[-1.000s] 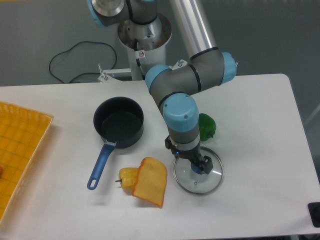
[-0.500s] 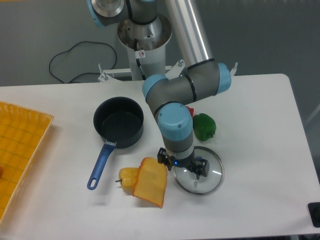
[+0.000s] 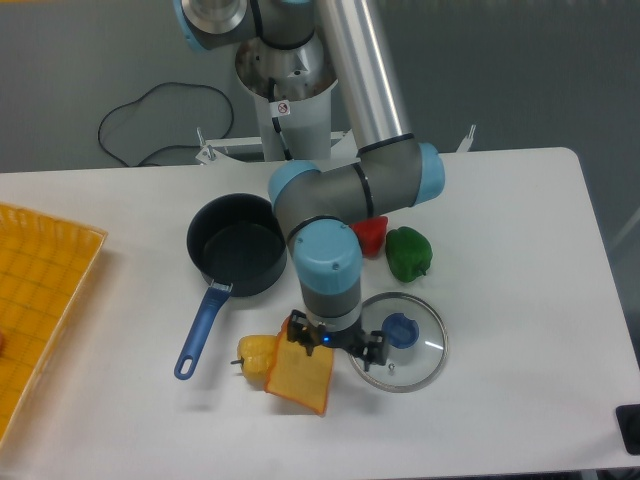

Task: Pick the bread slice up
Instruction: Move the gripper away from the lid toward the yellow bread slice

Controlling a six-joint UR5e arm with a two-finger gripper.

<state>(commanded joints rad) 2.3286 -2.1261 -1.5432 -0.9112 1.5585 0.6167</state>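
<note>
The bread slice (image 3: 300, 378) lies flat near the front edge of the white table (image 3: 520, 250). Its top end is hidden under the robot's wrist. A small yellow pepper (image 3: 255, 355) touches its left side. Just to its right is a round glass lid (image 3: 415, 358) with a blue knob (image 3: 400, 328). The gripper (image 3: 335, 345) hangs right above the top of the slice, pointing straight down. Its fingers are in view below the wrist, and I can tell that they are spread wide open. Farther back on the left sits a dark pot (image 3: 238, 243) with a blue handle (image 3: 202, 327). A red pepper (image 3: 371, 233) and a green pepper (image 3: 408, 252) sit behind the lid. The arm bends at its elbow over them and goes up to its base at the back. A yellow tray (image 3: 40, 300) is at the left edge.
</note>
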